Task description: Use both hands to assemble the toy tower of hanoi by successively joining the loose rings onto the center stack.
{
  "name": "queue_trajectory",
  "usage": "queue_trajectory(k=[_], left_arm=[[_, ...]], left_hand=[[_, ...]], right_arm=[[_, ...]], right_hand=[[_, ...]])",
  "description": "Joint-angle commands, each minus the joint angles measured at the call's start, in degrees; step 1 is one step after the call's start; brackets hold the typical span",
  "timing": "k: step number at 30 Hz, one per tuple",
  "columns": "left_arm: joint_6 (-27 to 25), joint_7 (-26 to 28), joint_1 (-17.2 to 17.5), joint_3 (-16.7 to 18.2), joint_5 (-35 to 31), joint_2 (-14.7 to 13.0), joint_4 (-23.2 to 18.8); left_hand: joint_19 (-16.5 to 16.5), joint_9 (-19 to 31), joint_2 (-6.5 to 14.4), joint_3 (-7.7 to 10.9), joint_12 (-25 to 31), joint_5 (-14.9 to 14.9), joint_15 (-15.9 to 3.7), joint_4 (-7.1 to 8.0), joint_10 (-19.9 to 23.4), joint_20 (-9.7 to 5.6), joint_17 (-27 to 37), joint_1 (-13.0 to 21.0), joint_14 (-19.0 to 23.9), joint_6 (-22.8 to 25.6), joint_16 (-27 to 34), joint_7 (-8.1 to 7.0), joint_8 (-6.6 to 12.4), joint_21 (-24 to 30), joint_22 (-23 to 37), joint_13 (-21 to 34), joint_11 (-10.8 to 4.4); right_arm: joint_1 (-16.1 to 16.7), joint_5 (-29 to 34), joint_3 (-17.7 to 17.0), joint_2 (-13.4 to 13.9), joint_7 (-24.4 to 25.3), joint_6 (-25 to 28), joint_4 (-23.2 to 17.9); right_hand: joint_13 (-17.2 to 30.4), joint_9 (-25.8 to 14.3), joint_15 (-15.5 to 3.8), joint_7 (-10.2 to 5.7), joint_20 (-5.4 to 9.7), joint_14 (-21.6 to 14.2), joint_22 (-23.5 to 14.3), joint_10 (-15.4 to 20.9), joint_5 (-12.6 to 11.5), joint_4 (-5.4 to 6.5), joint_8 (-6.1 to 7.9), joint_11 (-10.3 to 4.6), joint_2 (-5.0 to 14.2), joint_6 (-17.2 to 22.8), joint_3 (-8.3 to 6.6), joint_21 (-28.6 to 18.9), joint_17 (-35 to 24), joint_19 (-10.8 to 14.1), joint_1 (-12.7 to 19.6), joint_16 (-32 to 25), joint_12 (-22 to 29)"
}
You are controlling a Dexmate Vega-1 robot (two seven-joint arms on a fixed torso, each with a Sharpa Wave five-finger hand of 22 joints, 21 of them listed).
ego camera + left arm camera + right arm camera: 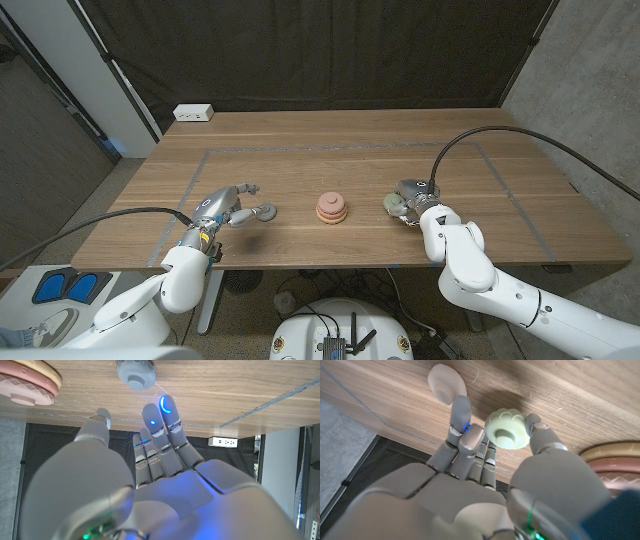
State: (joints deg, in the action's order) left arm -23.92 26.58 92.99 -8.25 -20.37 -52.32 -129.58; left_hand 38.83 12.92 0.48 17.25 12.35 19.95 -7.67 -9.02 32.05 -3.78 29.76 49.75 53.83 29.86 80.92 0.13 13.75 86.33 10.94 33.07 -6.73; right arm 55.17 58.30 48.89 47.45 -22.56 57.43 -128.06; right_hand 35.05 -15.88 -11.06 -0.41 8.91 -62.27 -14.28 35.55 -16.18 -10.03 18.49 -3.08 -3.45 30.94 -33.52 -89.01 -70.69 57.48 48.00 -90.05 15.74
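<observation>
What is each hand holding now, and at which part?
The right hand pinches the pale green ring by its scalloped rim. The left hand holds nothing; the grey ring lies beyond its fingertips.

Center stack (25,382) cut by frame edge in both wrist views. Contact between right hand (490,455) and green ring (506,430) clear; pinched between thumb and fingers.
</observation>
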Motion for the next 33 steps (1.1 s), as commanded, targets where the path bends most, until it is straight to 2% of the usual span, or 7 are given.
queue_trajectory(k=[1, 17, 25, 33], left_arm=[[-0.4, -0.2, -0.5, -0.7, 0.1, 0.5, -0.1], [-1.6, -0.3, -1.9, -2.1, -0.1, 0.3, -0.4], [-1.1, 0.4, -1.9, -2.2, -0.1, 0.2, 0.0], [-0.1, 0.7, -2.4, -2.3, 0.3, 0.3, 0.7]], left_hand=[[0.4, 0.3, -0.2, 0.31, -0.1, 0.5, -4.93, -0.04, 0.7, -7.93, 0.2, -0.5, 0.3, 0.5, -0.2, -0.08, -0.11, -0.1, -0.1, 0.3, 0.09], [0.5, 0.3, -0.3, 0.73, -0.3, 0.5, -4.93, -0.14, 0.6, -7.96, 0.1, -0.7, 0.4, 0.6, -0.4, -0.09, -0.33, -0.2, -0.1, 0.4, 0.16], [0.5, 0.4, -0.3, 0.91, -0.5, 0.4, -4.93, -0.20, 0.7, -7.96, 0.2, -0.7, 0.6, 0.6, -0.3, -0.13, -0.44, -0.3, 0.0, 0.3, 0.21], [0.6, 0.4, -0.4, 1.06, -0.5, 0.4, -4.93, -0.23, 0.7, -7.96, 0.2, -0.8, 0.6, 0.6, -0.3, -0.10, -0.49, -0.3, 0.0, 0.4, 0.13]], right_arm=[[-1.2, 2.2, -0.8, 1.1, -5.9, 1.0, -3.2], [0.4, 2.4, -4.6, 2.1, -7.2, -1.2, -6.5], [1.6, 1.4, -6.3, 3.2, -6.5, -5.2, -8.1], [2.1, 0.9, -7.7, 3.1, -6.1, -9.1, -9.0]], right_hand=[[0.4, -0.2, -1.32, -3.70, 3.63, -0.9, -0.1, 6.3, -0.5, 0.27, 0.49, -5.80, 3.30, 4.5, -0.65, 0.2, -0.1, 0.5, 3.7, 0.2, 0.1], [0.8, -0.1, -1.32, -3.46, 3.63, -1.2, -0.3, 7.1, -0.9, 0.39, 0.51, -5.77, 3.56, 4.9, -0.71, 0.4, -0.1, 0.6, 4.0, 0.4, 0.0], [1.0, -0.1, -1.32, -3.48, 3.63, -1.3, -0.3, 7.0, -1.0, 0.39, 0.43, -5.68, 3.60, 4.9, -0.71, 0.5, -0.2, 0.6, 4.1, 0.4, -0.2], [1.1, 0.0, -1.32, -3.58, 3.62, -1.5, -0.5, 7.1, -1.2, 0.38, 0.37, -5.73, 3.59, 5.0, -0.68, 0.4, -0.2, 0.7, 4.2, 0.5, -0.4]])
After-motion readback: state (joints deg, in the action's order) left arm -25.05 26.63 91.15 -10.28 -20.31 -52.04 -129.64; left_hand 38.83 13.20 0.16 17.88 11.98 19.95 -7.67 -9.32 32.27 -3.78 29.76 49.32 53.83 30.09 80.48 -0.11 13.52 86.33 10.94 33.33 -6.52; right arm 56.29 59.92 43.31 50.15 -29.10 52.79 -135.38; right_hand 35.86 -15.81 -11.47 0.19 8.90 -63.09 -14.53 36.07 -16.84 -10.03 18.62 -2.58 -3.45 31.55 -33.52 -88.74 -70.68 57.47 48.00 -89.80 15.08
